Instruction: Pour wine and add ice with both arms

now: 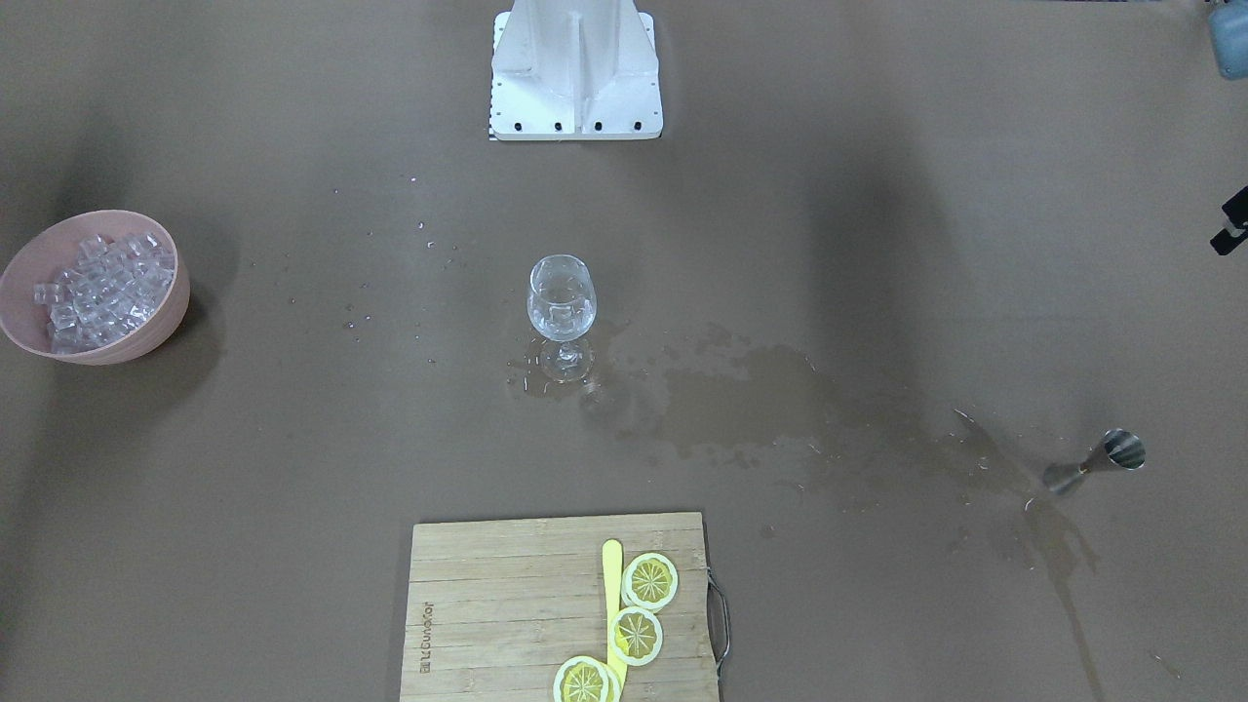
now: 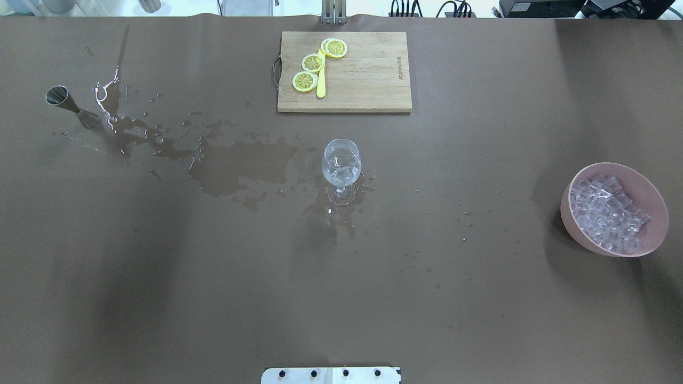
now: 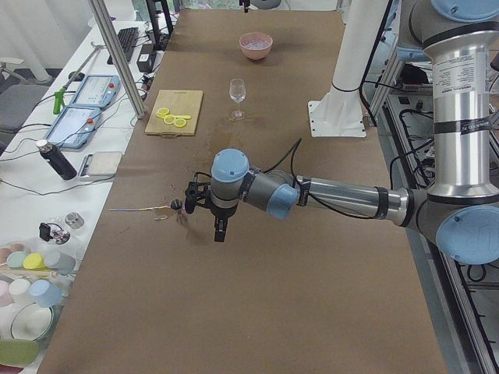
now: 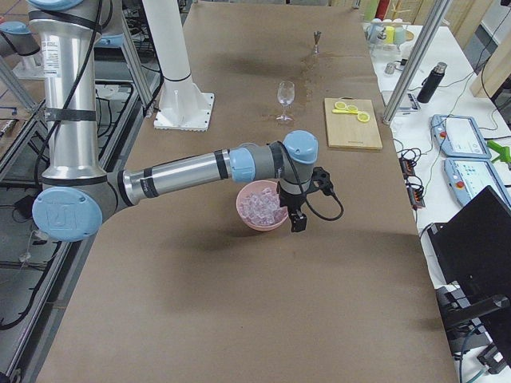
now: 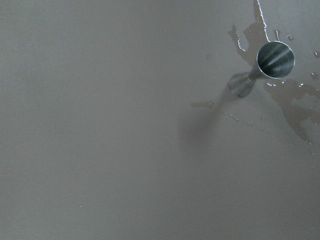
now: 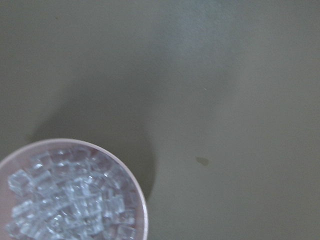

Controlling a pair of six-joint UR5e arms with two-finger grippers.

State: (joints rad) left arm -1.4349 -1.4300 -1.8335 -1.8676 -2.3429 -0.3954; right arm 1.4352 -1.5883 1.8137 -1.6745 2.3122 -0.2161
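Reaching seems the step: the left gripper (image 3: 221, 231) hangs by the jigger (image 2: 67, 101), the right gripper (image 4: 298, 223) by the bowl (image 2: 569, 212) of ice (image 2: 605, 213) at the tabletop's (image 2: 480, 298) right end. Whether the jaws are spread, nobody can tell. Next, each likely must drop and grab.

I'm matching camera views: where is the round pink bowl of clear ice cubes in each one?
Front-facing: round pink bowl at the left edge.
Overhead: bowl at right.
Exterior left: bowl top centre, far end.
Exterior right: bowl mid-picture.
Left wrist: not in it.
Right wrist: bowl bottom-left corner.
Shared landmark: the clear stemmed glass, mid-table in all four exterior views.
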